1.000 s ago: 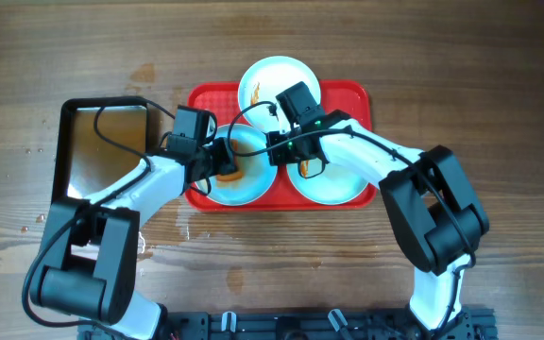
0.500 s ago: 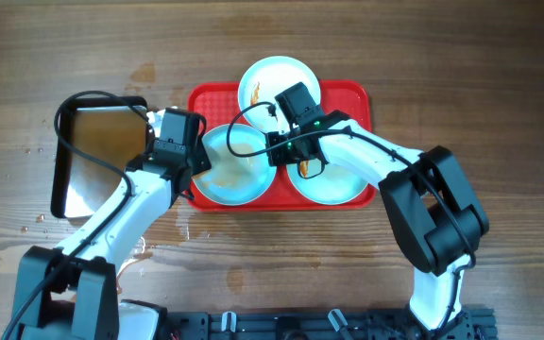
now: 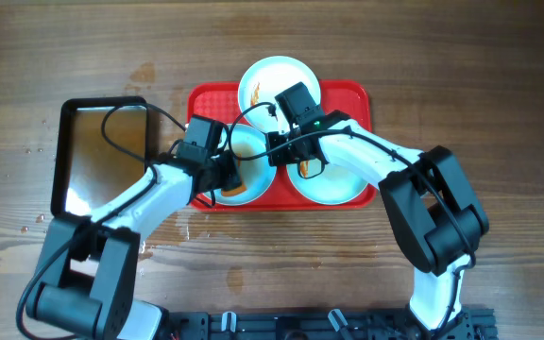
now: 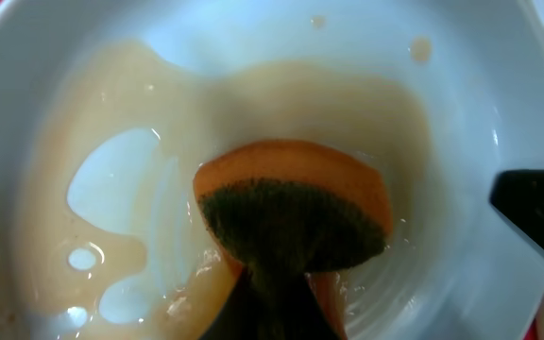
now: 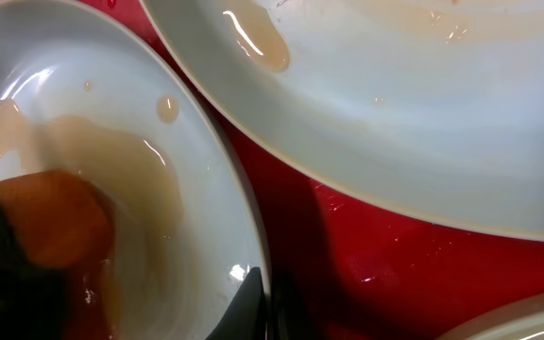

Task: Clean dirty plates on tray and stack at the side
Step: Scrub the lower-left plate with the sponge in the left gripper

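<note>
Three plates (image 3: 277,80) on tray (image 3: 352,94); pan (image 3: 93,151) left; sponge (image 4: 296,203) in left plate (image 3: 256,185).

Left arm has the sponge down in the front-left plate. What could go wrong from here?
1. Brownish liquid pools in the plate under the sponge. A hard stroke by the left gripper could slosh it onto the tray.
2. The right gripper sits at that plate's rim, close to the sponge, so the two could collide.
3. The far plate, smeared, overhangs the tray's far edge near the right gripper. A bump might push it off.
</note>
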You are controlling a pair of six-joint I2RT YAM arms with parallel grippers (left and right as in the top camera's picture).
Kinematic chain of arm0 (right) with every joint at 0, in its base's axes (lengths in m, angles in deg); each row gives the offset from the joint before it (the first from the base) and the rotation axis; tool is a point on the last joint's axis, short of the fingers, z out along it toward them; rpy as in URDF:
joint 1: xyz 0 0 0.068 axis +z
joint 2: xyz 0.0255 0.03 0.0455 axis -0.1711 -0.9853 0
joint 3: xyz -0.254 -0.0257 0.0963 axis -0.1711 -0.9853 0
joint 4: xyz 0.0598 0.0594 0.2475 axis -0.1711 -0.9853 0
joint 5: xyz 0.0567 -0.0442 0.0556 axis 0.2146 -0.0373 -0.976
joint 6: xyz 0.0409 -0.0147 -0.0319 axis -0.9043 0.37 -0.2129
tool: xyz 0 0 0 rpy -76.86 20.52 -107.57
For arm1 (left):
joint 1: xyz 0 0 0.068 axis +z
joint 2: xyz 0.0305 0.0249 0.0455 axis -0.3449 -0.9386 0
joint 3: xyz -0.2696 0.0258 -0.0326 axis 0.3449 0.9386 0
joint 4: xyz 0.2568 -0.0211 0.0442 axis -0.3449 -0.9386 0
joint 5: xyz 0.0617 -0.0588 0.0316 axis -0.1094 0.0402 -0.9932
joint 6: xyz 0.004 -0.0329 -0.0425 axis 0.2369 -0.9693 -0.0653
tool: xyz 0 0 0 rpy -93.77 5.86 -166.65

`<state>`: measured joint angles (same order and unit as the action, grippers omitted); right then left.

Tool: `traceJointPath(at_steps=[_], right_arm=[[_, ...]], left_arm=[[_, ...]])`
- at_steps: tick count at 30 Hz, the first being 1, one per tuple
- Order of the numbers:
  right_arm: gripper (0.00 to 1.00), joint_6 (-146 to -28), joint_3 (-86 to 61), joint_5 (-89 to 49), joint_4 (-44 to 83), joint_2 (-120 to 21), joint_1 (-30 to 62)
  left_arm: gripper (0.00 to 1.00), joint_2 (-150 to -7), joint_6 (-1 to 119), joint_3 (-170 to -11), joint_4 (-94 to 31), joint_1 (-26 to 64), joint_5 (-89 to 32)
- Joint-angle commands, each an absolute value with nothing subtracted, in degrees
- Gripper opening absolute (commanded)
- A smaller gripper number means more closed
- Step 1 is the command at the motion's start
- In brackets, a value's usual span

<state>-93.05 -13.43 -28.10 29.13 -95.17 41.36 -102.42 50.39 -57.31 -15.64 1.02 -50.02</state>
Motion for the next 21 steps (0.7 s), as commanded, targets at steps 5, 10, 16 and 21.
traceJointPath(at_steps=[5, 10, 16, 21], right_arm=[[0.05, -92.7, -12.9, -27.6, 28.9, -93.2, 41.1], [0.04, -92.7, -12.9, -27.6, 28.9, -93.2, 41.1], [0.04, -92.7, -12.9, -29.8, 27.8, -93.1, 41.2], [0.04, -89.5, -12.3, -28.6, 26.6, -89.2, 41.2]], left_arm=[[0.04, -103.6, 49.6, -57.0, -19.5, 1.8, -69.6], [0.04, -94.8, 49.7, -58.8, -22.0, 1.7, -76.4], [0.04, -85.0, 49.6, -58.8, -22.1, 1.7, -76.4], [0.04, -79.0, 43.2, -58.8, -22.8, 5.6, -75.9]])
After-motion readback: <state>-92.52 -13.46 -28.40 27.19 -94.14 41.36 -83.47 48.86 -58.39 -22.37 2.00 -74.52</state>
